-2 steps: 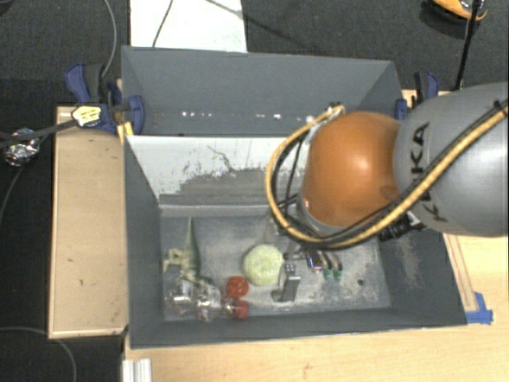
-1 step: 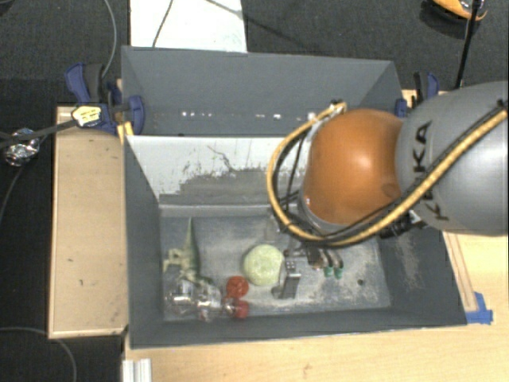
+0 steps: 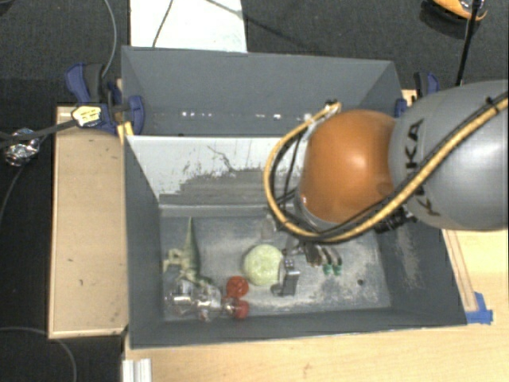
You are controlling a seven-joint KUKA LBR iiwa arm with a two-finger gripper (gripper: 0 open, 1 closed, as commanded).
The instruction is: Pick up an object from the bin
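Jaws: hidden below the orange cover [image 3: 346,165]; cannot tell whether parted or closed.
Gripper [image 3: 286,277]: low over the bin [image 3: 358,289] floor.
Pale green ball [image 3: 262,265]: just beside gripper, mid-floor.
Red pieces [image 3: 237,286]: near ball.
Clear and green heap [image 3: 191,289]: front-left corner.

Pale green ball [image 3: 262,265]: round, mottled, resting on the floor of the bin [image 3: 199,205] near its middle, just left of the gripper [image 3: 286,280]. Two small red pieces [image 3: 237,286]: rounded, close together, just below and left of the ball. Clear shiny item [image 3: 195,301]: lying at the front left, touching the red pieces. Slender pale green toy [image 3: 186,257]: lying above the clear item. Small dark green bit [image 3: 332,269]: lying apart, right of the ball.
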